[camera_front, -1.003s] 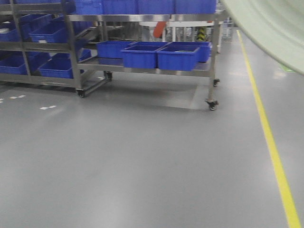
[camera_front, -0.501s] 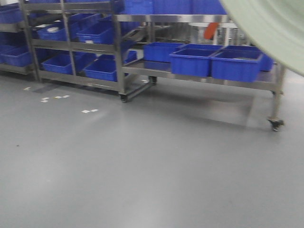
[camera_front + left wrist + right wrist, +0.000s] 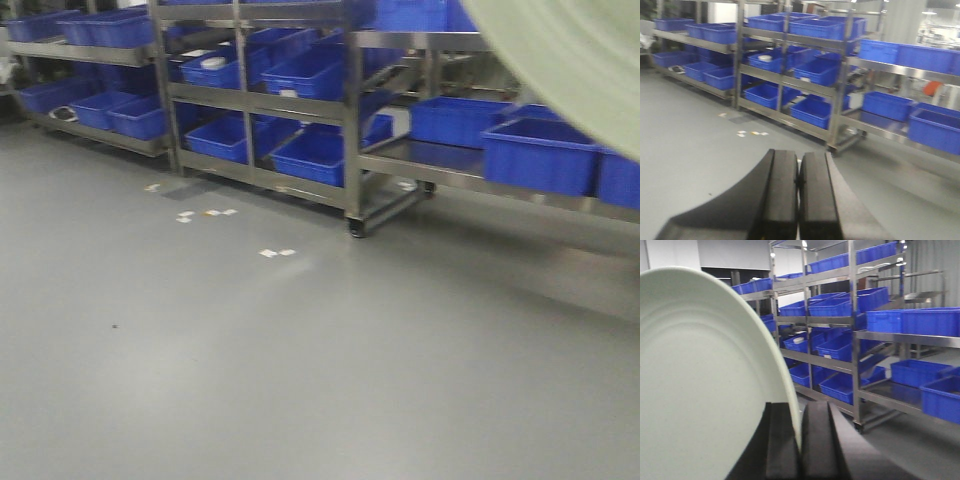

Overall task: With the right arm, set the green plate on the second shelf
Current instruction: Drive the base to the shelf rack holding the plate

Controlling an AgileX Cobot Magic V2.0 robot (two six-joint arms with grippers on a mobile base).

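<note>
The green plate [image 3: 700, 375] fills the left half of the right wrist view, standing on edge with its pale face toward the camera. My right gripper [image 3: 800, 412] is shut on its rim, one black finger on each side. In the front view part of the same plate [image 3: 580, 60] shows in the top right corner. The left gripper [image 3: 799, 162] hangs over the grey floor with its two black fingers [image 3: 782, 190] close together and nothing between them. Steel shelf racks [image 3: 855, 335] with several levels stand ahead.
Blue plastic bins [image 3: 310, 72] fill the steel racks [image 3: 350, 120] along the back. One bin holds a white object [image 3: 213, 62]. A wheeled rack [image 3: 460, 165] at the right carries more bins [image 3: 540, 155]. White tape marks [image 3: 278, 253] lie on the grey floor [image 3: 250, 370].
The front view has swung left: the racks and bins have slid right across the frame and more shelving has come in at the left. The plate stays in the top right corner.
</note>
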